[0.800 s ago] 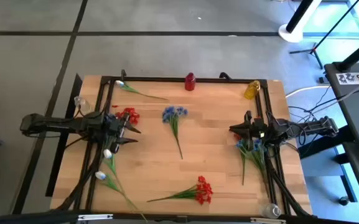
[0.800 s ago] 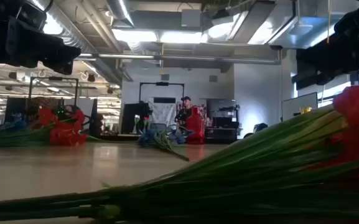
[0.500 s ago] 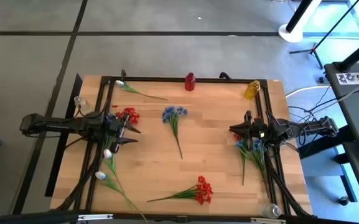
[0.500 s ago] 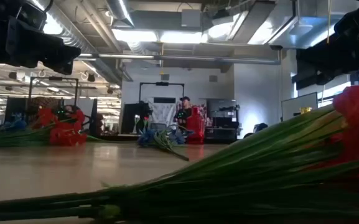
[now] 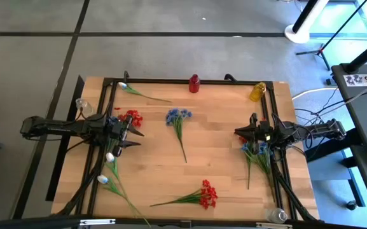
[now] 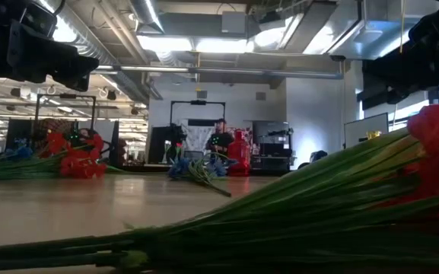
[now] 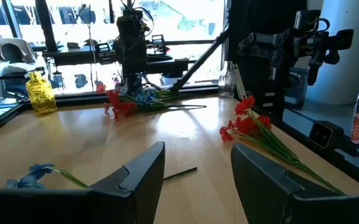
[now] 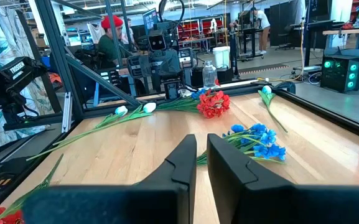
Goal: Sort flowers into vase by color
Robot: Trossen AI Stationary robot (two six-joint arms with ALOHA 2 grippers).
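Several flower sprays lie flat on the table. A red spray (image 5: 131,117) lies just beyond my left gripper (image 5: 138,139). A blue spray (image 5: 179,116) lies in the middle and another red one (image 5: 203,194) near the front edge. White sprays lie at the far left corner (image 5: 124,86) and at the left front (image 5: 109,166). A second blue spray (image 5: 257,152) lies under my right arm. My left gripper (image 7: 198,158) hovers open over bare wood. My right gripper (image 5: 236,132) (image 8: 202,155) hovers shut, pointing at the middle blue spray (image 8: 257,138).
A red vase (image 5: 194,83) and a yellow vase (image 5: 257,91) stand at the far edge. Clear vases stand at the left edge (image 5: 83,105) and the near right corner (image 5: 277,215). A black frame (image 5: 170,81) rims the table. Bare wood lies between the arms.
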